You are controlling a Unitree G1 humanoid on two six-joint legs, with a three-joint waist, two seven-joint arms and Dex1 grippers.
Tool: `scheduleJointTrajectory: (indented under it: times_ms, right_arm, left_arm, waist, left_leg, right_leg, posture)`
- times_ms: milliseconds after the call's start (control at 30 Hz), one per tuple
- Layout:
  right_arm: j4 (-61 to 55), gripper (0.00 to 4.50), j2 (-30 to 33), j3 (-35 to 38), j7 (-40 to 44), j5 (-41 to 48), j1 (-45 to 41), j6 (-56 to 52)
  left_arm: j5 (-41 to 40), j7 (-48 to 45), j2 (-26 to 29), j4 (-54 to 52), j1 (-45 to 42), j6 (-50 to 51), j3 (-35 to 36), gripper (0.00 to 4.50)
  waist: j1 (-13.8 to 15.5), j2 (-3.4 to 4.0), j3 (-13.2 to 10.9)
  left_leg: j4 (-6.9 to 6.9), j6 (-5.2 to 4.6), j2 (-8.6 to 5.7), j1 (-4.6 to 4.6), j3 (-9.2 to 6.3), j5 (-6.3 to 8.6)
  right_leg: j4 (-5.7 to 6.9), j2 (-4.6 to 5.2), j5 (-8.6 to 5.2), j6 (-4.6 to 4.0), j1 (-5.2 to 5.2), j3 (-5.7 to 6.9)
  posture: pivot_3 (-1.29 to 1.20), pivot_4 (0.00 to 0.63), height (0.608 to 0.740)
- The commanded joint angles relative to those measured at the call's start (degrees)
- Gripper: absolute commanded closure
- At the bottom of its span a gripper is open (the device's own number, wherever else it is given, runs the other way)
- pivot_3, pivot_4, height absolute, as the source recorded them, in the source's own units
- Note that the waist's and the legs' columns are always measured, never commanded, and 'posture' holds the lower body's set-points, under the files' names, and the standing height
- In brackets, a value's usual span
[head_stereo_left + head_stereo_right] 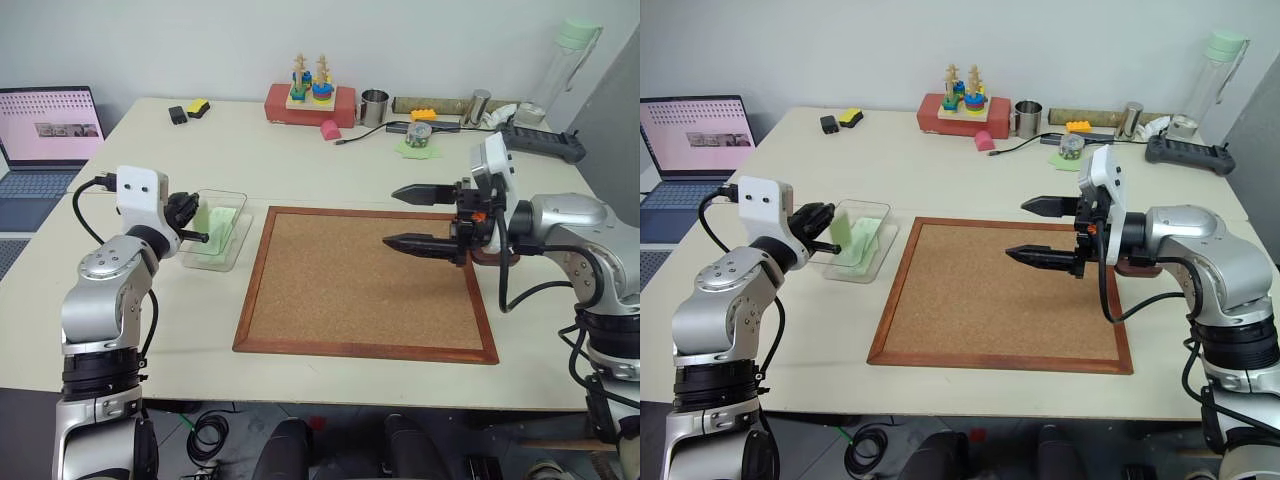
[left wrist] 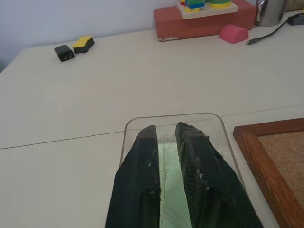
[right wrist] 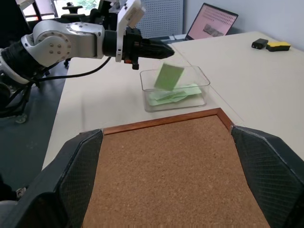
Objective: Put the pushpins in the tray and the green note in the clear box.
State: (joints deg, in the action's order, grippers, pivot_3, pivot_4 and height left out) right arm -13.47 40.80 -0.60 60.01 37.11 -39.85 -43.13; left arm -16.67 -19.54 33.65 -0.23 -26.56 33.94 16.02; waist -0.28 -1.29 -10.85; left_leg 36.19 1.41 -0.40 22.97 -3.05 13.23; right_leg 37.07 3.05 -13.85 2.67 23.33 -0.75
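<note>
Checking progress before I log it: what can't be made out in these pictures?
- Tray: in the head views the right gripper and its wrist cover nearly all of it, so its recess is hidden.
- Pushpins: none made out; too small, or hidden with the tray.
- Green note: in the right wrist view its top edge shows just below the left gripper; touching or loose over the clear box, cannot tell.

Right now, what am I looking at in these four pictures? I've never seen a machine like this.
It is a humanoid robot with two arms, each ending in two black fingers. Two pictures come from cameras in its head, looking down at a table; the other two from a camera on each wrist. On the table lie a cork board and a clear box. The left fingers, slightly apart, have a green note at their tips over the box; the right fingers are open, empty.
</note>
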Motion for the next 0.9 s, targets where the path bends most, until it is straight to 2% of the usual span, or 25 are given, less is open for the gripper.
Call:
scheduleJointTrajectory:
  times_ms: [33, 233, 333, 400, 467, 567, 733, 767, 900]
  right_arm:
    - [-2.2, 0.01, 0.9, 1.1, 0.3, 0.9, 0.0, 0.0]
    - [-1.9, 0.01, 1.2, 1.5, -0.4, 0.7, 0.4, -0.1]
    - [-1.8, 0.01, 2.5, 2.6, -0.6, -0.7, 2.2, 1.5]
    - [-1.4, 0.01, 4.3, 3.4, -0.5, -2.4, 4.3, 3.5]
    - [-0.4, 0.01, 7.6, 3.9, 0.9, -5.5, 7.5, 6.7]
    - [3.7, 0.01, 14.7, 4.9, 4.1, -11.4, 12.7, 13.4]
    - [12.7, 0.01, 19.1, 10.4, 6.2, -12.4, 14.7, 18.1]
    - [14.5, 0.01, 20.0, 11.3, 7.3, -12.5, 15.2, 19.2]
    - [19.5, 0.01, 22.4, 13.0, 9.9, -13.6, 16.7, 21.4]
  left_arm:
    - [-0.7, -2.1, 1.7, -1.7, -1.4, -0.6, 0.4, 2.80]
    - [-2.2, -6.8, 4.5, -5.5, -0.1, -0.2, 1.3, 1.59]
    - [-5.2, -13.9, 9.6, -10.6, 4.1, 1.4, 2.7, 1.10]
    - [-6.6, -19.4, 14.8, -13.3, 8.8, 3.1, 4.0, 1.10]
    - [-6.0, -25.4, 19.9, -15.8, 15.4, 0.4, 6.4, 1.10]
    - [-3.9, -31.0, 26.2, -14.4, 22.9, -2.6, 12.3, 1.10]
    - [-4.7, -39.0, 30.0, -9.8, 29.0, -5.4, 21.4, 1.10]
    - [-4.9, -39.9, 30.4, -9.2, 29.5, -5.1, 22.8, 1.10]
    - [-5.3, -42.1, 30.8, -7.9, 30.5, -5.3, 25.0, 1.10]
  waist:
    - [0.0, 0.00, 0.0]
    - [0.0, 0.00, 0.0]
    - [-0.1, 0.00, 0.0]
    - [-0.3, 0.00, 0.0]
    - [-0.3, 0.00, 0.0]
    - [-0.4, 0.02, 0.0]
    - [-0.2, 0.03, 0.0]
    - [-0.3, 0.02, 0.0]
    - [-0.3, 0.02, 0.0]
  left_leg:
    - [0.00, 0.00, 0.00, 0.00, 0.00, 0.00]
    - [0.02, 0.00, 0.00, -0.01, 0.02, 0.00]
    - [0.01, 0.00, 0.01, -0.01, 0.03, 0.00]
    - [-0.03, 0.00, 0.04, -0.01, 0.06, 0.00]
    - [-0.06, 0.00, 0.04, -0.01, 0.08, 0.01]
    - [-0.11, 0.00, 0.05, -0.01, 0.15, 0.02]
    - [-0.06, -0.01, 0.09, -0.08, 0.21, 0.01]
    - [-0.04, -0.02, 0.11, -0.13, 0.28, 0.00]
    - [-0.03, -0.02, 0.18, -0.15, 0.29, 0.00]
  right_leg:
    - [0.01, 0.00, 0.00, 0.00, 0.00, 0.00]
    - [0.02, -0.02, 0.00, 0.00, 0.00, 0.00]
    - [0.00, -0.01, 0.00, 0.00, 0.00, -0.02]
    - [-0.04, -0.01, 0.00, 0.00, 0.01, -0.04]
    - [-0.02, 0.00, -0.01, 0.00, 0.01, -0.06]
    - [-0.05, 0.02, -0.03, -0.03, 0.06, -0.08]
    - [-0.06, 0.00, -0.18, 0.04, 0.04, -0.04]
    - [-0.04, 0.01, -0.33, -0.22, 0.02, -0.06]
    - [-0.05, 0.00, -0.32, -0.20, -0.01, -0.04]
  posture:
    - [0.00, 0.150, 0.740]
    - [0.00, 0.150, 0.740]
    - [0.00, 0.150, 0.740]
    - [0.00, 0.150, 0.740]
    - [0.00, 0.150, 0.740]
    - [0.00, 0.150, 0.740]
    - [0.00, 0.150, 0.740]
    - [0.00, 0.150, 0.740]
    - [0.00, 0.150, 0.740]
